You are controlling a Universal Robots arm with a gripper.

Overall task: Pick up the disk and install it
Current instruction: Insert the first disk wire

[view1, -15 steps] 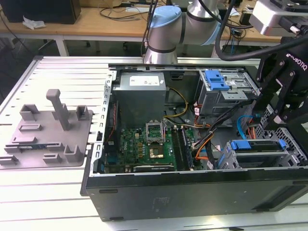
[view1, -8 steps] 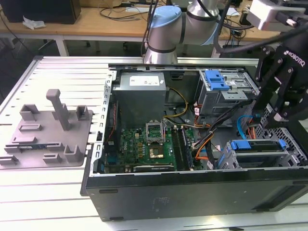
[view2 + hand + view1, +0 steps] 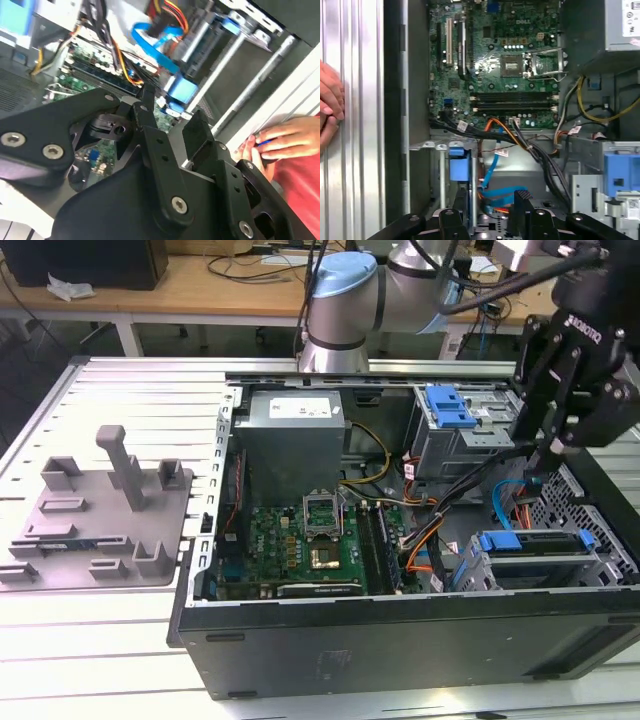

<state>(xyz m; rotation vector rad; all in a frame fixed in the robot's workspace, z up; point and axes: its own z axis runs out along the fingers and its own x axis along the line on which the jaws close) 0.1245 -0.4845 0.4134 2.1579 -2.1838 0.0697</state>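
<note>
1. The claw [image 3: 545,462] hangs over the open PC case [image 3: 400,640], at the exterior view's right
2. Its fingers [image 3: 521,207] stand apart in the first wrist view, w/ nothing held betw. them
3. The disk [image 3: 540,548] stands on edge in the drive cage [image 3: 480,575] at the case's exterior-view-right end, blue bracket round it; it's below the claw, not touching
4. A grey stand [image 3: 100,510] sits on the worktop [image 3: 100,640], exterior view's left of the case
5. A person's hand [image 3: 330,107] is at the worktop slats beside the case
</note>
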